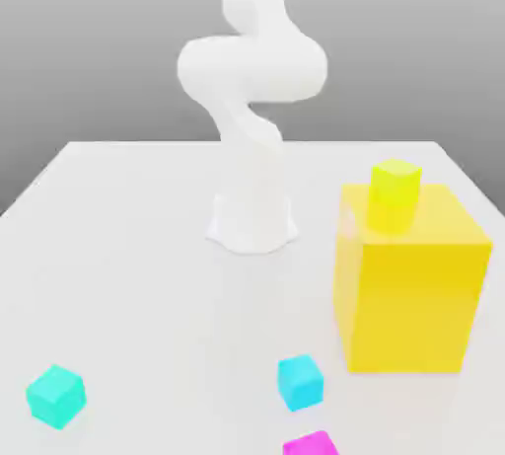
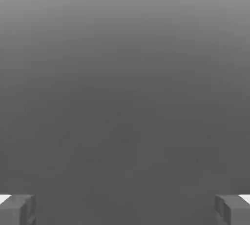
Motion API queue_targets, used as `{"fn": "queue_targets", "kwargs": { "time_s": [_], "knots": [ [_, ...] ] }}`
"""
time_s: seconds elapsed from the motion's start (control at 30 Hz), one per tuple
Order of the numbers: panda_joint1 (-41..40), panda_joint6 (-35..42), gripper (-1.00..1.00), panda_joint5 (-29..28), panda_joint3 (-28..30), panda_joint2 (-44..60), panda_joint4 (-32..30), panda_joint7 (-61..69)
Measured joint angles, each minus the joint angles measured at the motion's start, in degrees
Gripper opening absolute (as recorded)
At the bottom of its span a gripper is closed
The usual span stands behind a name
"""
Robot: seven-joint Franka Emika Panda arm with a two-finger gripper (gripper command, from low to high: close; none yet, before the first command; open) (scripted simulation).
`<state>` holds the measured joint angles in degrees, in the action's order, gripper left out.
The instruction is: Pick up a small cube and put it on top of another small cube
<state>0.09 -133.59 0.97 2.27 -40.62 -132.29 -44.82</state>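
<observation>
The small turquoise cube [image 1: 55, 396] rests on the white table [image 1: 128, 246] near the front edge, at the exterior view's left. A bluer sky-cyan small cube [image 1: 300, 382] sits near the front, right of centre, with a magenta small cube [image 1: 311, 445] just in front of it. My white arm [image 1: 252, 78] rises from its base [image 1: 252, 221] at the table's middle and runs up past the picture's top. In the hand view my gripper [image 2: 125, 209] stands open, its grey fingertips [image 2: 17, 210] far apart with nothing between them, facing plain grey background.
A big yellow block [image 1: 409, 285] stands at the exterior view's right, behind the sky-cyan cube. A small yellow-green cube [image 1: 396, 187] sits on top of it. The table's edges run along the left and right.
</observation>
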Motion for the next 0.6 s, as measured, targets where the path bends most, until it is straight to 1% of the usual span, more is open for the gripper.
{"fn": "queue_targets", "kwargs": {
  "time_s": [0.3, 0.6],
  "knots": [
    [-0.31, -6.61, 0.00, 4.52, 8.03, 18.98, -1.88, 4.44],
    [-3.36, -13.01, 0.00, 10.14, 13.68, 37.76, -3.69, 9.64]
  ]
}}
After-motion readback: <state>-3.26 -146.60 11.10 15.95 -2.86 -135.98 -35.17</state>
